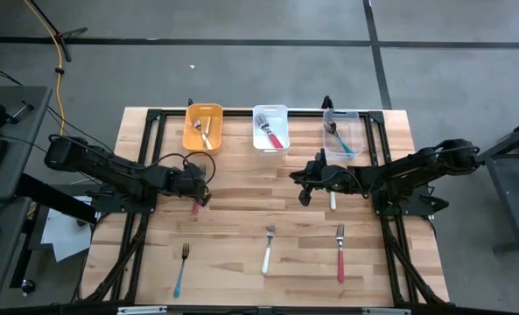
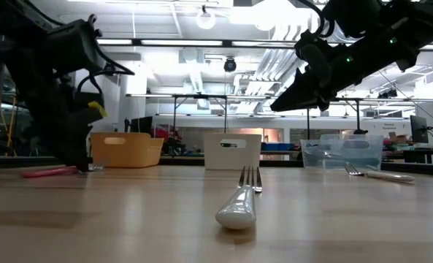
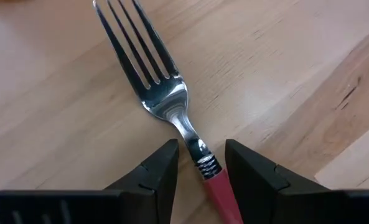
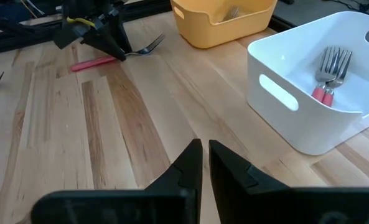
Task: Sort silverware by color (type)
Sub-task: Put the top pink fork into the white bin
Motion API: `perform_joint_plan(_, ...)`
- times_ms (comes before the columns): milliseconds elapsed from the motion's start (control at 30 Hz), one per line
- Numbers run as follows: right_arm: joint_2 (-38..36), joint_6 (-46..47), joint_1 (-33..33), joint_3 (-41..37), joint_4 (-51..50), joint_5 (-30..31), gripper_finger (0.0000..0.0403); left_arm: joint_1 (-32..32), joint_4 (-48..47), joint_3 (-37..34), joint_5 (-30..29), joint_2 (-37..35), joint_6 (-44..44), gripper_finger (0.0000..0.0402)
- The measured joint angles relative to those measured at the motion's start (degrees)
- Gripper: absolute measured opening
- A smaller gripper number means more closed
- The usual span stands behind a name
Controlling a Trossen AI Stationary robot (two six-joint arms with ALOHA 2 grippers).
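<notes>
A fork with a red-pink handle lies flat on the wooden table, left of centre. My left gripper is open and low over it, one finger on each side of the fork's neck, where the metal meets the handle, with a gap on both sides. The right wrist view shows this gripper standing over the fork. My right gripper is shut and empty, raised above the table's middle. A white-handled fork lies just beside it.
At the far edge stand a yellow bin with a fork in it, a white bin holding red-handled forks, and a clear bin with a teal fork. Nearer lie a teal fork, a white fork and a red fork.
</notes>
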Motion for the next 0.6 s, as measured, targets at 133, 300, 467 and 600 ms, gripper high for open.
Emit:
perform_joint_plan(133, 0.0, -0.07, 0.0, 0.0, 0.02, 0.0, 0.0023, 0.05, 0.11, -0.29, 0.27, 0.0, 3.09, 0.0095)
perform_joint_plan(300, 0.0, -0.07, 0.0, 0.0, 0.0, 0.0, 0.0023, -0.07, 1.54, -0.34, 1.75, 0.07, 6.4, 0.0034)
perform_joint_plan(467, 0.0, 0.0, 0.0, 0.0, 0.0, 0.0, 0.0023, -0.07, 7.63, -0.57, 3.37, 0.28, 10.18, 0.0025)
perform_joint_plan(600, 0.0, 0.04, 0.0, 0.0, 0.04, 0.02, 0.0023, 0.99, 17.42, -0.66, 7.16, 0.33, 14.96, 0.0025)
